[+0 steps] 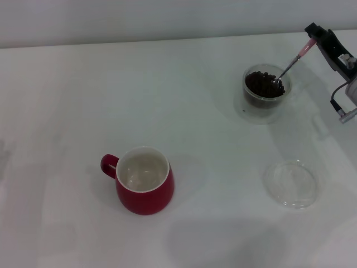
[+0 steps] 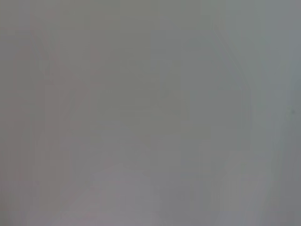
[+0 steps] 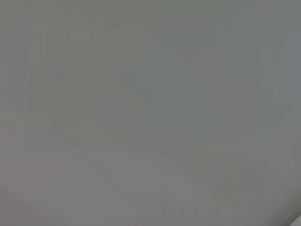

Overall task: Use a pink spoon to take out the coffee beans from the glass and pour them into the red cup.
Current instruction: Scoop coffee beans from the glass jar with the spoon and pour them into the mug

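Pink-handled, the pink spoon (image 1: pixel 291 63) slants down from my right hand (image 1: pixel 313 37), which is clenched on its handle at the far right of the white surface (image 1: pixel 184 100). Its metal bowl sits in the coffee beans (image 1: pixel 264 84) heaped inside the glass (image 1: pixel 265 94). The red cup (image 1: pixel 144 180) stands well apart, near and to the left, handle pointing left. A clear round dish (image 1: pixel 292 183) lies near of the glass. My left hand shows nowhere.
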### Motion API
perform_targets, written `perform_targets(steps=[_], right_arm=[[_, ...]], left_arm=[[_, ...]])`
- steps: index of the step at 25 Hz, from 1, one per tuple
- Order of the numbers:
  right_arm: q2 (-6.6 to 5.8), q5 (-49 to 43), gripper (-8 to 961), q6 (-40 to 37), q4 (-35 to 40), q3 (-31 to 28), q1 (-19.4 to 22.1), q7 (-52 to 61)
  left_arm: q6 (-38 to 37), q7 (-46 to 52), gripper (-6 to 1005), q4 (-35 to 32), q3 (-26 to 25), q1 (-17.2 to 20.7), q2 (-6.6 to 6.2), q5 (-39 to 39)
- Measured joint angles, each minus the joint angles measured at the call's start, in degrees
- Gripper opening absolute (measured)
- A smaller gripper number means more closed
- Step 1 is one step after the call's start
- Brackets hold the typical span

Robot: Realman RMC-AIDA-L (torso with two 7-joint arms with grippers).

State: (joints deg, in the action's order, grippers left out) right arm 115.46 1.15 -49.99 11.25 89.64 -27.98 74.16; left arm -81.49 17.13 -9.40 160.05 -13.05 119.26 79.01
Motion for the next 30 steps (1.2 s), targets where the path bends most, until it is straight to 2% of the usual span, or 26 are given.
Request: perform_targets(steps=[22,30], right_arm=[[-0.06,1.50,184,-0.38,0.00,-0.96,-0.25,2.04],[-0.42,0.92,186,3.70,0.00,0.20,-1.73,5.57]], left_arm=[[0.02,0.00,888,0.08,0.00,-0.41,-0.08,1.50],[0.04,0.00,887,0.09,0.00,-0.40,-0.09,2.36]])
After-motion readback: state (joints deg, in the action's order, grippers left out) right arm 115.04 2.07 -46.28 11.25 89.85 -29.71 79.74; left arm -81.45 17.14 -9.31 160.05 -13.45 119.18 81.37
